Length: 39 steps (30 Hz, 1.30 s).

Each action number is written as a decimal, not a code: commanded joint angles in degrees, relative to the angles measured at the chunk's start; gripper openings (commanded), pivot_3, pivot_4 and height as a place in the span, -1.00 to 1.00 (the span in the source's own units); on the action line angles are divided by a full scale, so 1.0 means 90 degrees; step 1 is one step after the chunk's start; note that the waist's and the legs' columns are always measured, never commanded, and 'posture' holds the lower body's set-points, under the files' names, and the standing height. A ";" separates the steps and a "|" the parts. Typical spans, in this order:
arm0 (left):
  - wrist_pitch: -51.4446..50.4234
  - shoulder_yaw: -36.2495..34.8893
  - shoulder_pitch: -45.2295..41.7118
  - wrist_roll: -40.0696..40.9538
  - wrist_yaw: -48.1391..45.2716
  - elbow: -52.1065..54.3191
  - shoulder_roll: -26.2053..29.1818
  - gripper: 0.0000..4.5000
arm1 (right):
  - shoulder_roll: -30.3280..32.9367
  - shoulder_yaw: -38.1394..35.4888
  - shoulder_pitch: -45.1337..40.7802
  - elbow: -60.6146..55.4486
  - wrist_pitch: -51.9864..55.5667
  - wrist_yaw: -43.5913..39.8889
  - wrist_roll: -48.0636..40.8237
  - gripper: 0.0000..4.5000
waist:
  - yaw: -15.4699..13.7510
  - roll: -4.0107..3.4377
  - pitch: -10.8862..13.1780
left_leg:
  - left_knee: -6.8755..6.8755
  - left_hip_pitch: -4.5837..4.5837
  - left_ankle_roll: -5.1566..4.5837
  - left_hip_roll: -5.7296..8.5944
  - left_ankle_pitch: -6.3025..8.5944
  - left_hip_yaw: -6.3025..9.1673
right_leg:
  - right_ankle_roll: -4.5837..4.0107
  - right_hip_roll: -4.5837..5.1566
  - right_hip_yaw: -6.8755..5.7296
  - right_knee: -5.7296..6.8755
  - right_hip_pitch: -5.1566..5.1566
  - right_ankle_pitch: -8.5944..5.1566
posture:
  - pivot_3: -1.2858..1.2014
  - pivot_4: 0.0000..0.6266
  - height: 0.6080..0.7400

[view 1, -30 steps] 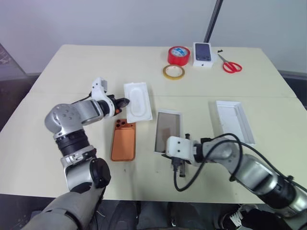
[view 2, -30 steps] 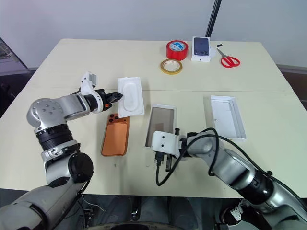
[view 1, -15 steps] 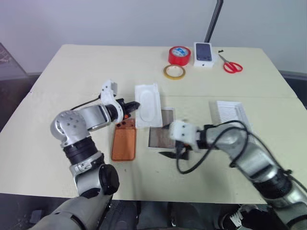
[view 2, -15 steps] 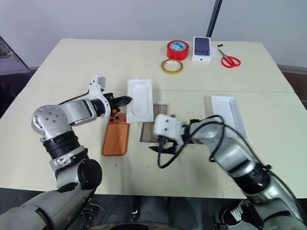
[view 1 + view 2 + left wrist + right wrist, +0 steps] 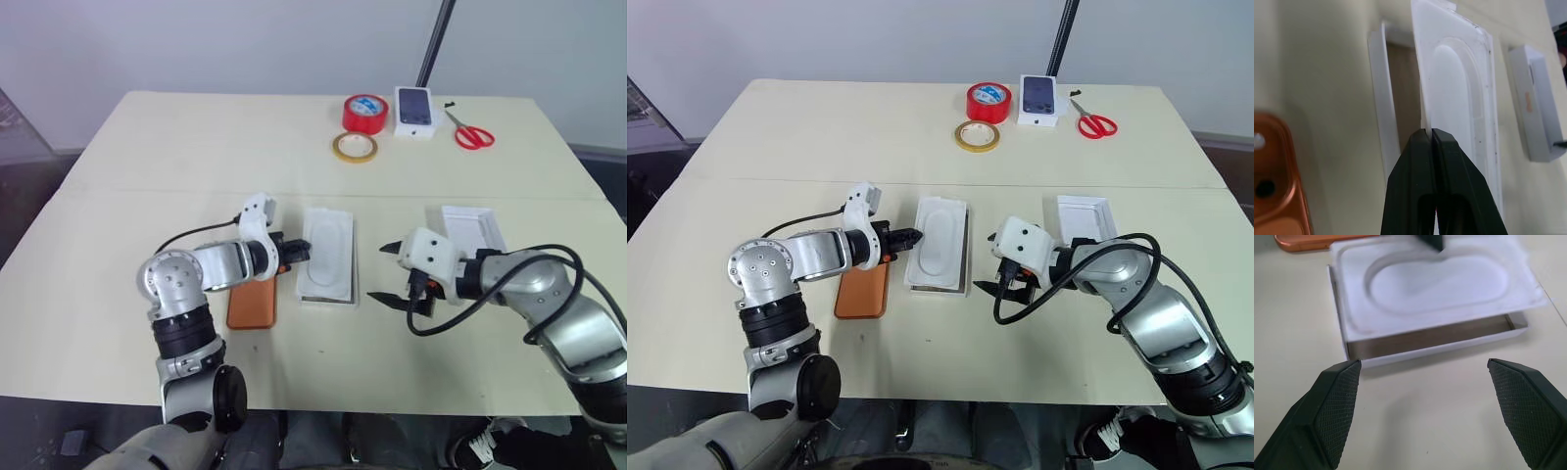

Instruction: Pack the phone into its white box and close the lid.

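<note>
Spreading across a pale counter (image 5: 147,147), with the white box (image 5: 1440,348) lying open near the middle as the reference point. Resting well to the right of the white box, a second shallow white tray, likely the lid (image 5: 480,227), parked out of the way until closing time. Hanging tilted over the white box, a white moulded insert (image 5: 328,250) with an oval recess, one long edge raised so that the brown floor beneath shows, probably being seated as bedding for the handset. Lying flat just left of the white box, the orange phone (image 5: 253,305), not yet packed. Pinching the insert's left edge, the left gripper (image 5: 302,251), jaws shut tight on that thin rim to steer it down. Hovering just right of the white box, the right gripper (image 5: 384,272), jaws spread wide and holding nothing, seemingly ready to steady or press the insert.
</note>
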State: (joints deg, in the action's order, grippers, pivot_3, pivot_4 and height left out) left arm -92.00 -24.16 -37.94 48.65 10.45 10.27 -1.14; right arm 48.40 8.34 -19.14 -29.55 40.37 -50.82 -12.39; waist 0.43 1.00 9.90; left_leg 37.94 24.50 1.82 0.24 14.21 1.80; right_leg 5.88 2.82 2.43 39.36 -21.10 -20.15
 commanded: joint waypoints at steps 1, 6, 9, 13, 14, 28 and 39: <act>-0.0055 0.0093 0.0015 0.0390 0.0151 0.0295 -0.0013 -1.00 | -0.0005 -0.0133 -0.0102 0.0035 -0.0214 0.0073 0.0046 0.93 | 0.0001 0.0000 0.0000 | 0.0001 0.0000 0.0000 0.0000 0.0000 0.0000 | 0.0000 0.0000 0.0000 0.0000 0.0000 0.0000 | 0.03 -0.52 0.53; -0.0055 0.0082 0.0062 0.0677 0.0375 0.0313 -0.0129 -0.56 | -0.0033 -0.0074 -0.0161 0.0122 -0.0309 0.0117 0.0089 0.95 | 0.0014 0.0000 0.0000 | 0.0000 0.0000 0.0001 0.0000 0.0000 0.0000 | 0.0000 -0.0002 -0.0001 0.0000 0.0000 0.0000 | 0.03 -0.52 0.53; -0.0055 -0.0038 0.0018 0.0833 0.0443 0.0320 -0.0097 0.11 | -0.0074 -0.0051 -0.0226 0.0147 -0.0294 0.0132 0.0077 0.95 | 0.0014 0.0000 0.0000 | 0.0000 0.0000 0.0001 0.0000 -0.0001 0.0000 | 0.0000 -0.0002 -0.0001 -0.0001 0.0000 0.0000 | 0.03 -0.52 0.53; -0.0055 -0.0226 -0.0102 0.1013 0.0368 0.0332 0.0156 0.36 | -0.0193 0.0002 -0.0365 0.0209 -0.0202 0.0150 0.0041 0.34 | 0.0017 0.0000 0.0000 | 0.0000 0.0000 0.0014 -0.0001 -0.0008 0.0000 | 0.0000 -0.0004 -0.0001 -0.0001 -0.0001 0.0000 | 0.03 -0.52 0.53; -0.0055 -0.0260 -0.0125 0.1023 0.0331 0.0335 0.0238 0.36 | -0.0253 0.0035 -0.0425 0.0233 -0.0177 0.0179 0.0054 0.10 | 0.0021 0.0000 0.0000 | 0.0000 0.0000 0.0034 -0.0001 -0.0020 0.0000 | 0.0000 -0.0004 -0.0001 -0.0001 -0.0001 0.0000 | 0.03 -0.52 0.53; 0.4235 0.1904 0.1774 -0.1262 -0.3625 0.1534 0.4009 0.36 | -0.2087 0.1331 -0.2210 0.2503 -0.0309 0.1521 0.1390 -0.98 | 0.0042 -0.0005 -0.0001 | -0.0042 -0.0005 0.0068 -0.0002 -0.0040 -0.0013 | -0.0004 -0.0005 0.0010 -0.0002 -0.0027 0.0000 | 0.03 -0.52 0.53; 0.6614 0.1902 0.3490 -0.2142 -0.5526 0.1609 0.4989 0.36 | -0.2905 0.1954 -0.2698 0.3869 -0.0882 0.1290 0.1936 -0.98 | 0.0042 -0.0007 0.0001 | -0.0078 -0.0004 0.0032 0.0000 -0.0022 -0.0011 | -0.0011 0.0009 0.0010 -0.0013 -0.0037 0.0001 | 0.03 -0.52 0.53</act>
State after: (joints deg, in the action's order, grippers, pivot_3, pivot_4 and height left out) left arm -34.17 -4.40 -6.48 29.21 -38.71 22.75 43.61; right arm 22.60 25.64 -41.69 6.17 33.69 -38.15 4.36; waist 0.81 0.94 9.91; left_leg 37.24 24.47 2.10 0.24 14.02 1.71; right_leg 5.78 2.90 2.51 39.25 -21.43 -20.14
